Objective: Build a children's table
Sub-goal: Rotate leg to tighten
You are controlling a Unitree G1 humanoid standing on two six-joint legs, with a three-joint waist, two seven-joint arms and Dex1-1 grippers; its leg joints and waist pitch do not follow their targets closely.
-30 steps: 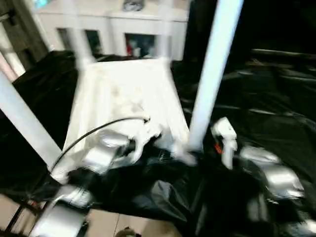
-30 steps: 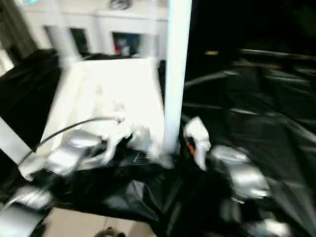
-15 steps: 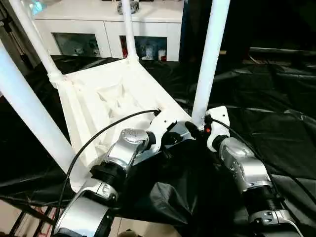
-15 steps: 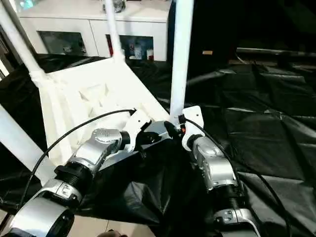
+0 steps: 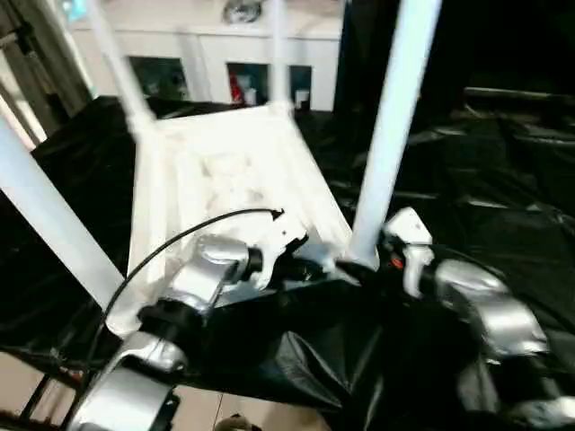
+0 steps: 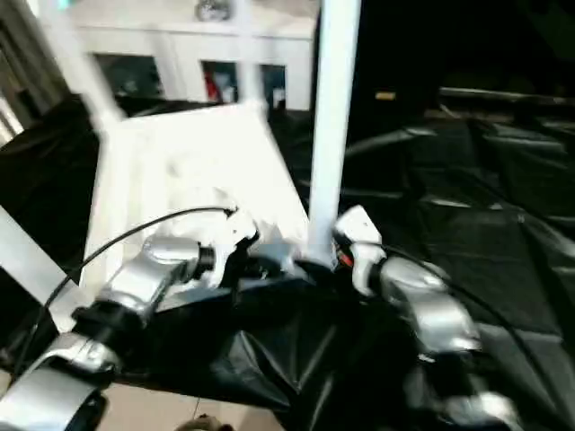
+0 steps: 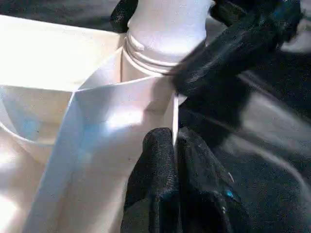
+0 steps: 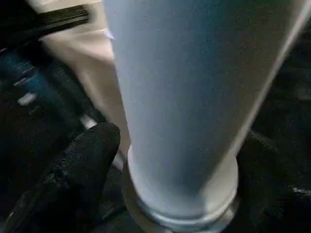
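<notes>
The right pincer [image 8: 165,160] has widened around the near leg [image 5: 386,153], suggesting it is seated, while the left pincer [image 7: 176,184] pinches the tabletop [image 5: 225,180] edge.

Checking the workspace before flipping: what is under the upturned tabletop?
The tabletop lies on a table draped in black sheeting, which spreads around it. Whatever is directly beneath is covered.

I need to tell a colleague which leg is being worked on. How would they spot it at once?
Find the white tabletop lying upside down on the black-draped table, its legs standing up. The leg in question rises from the near corner on the robot's right; unlike the others, it has the right gripper around its base.
</notes>
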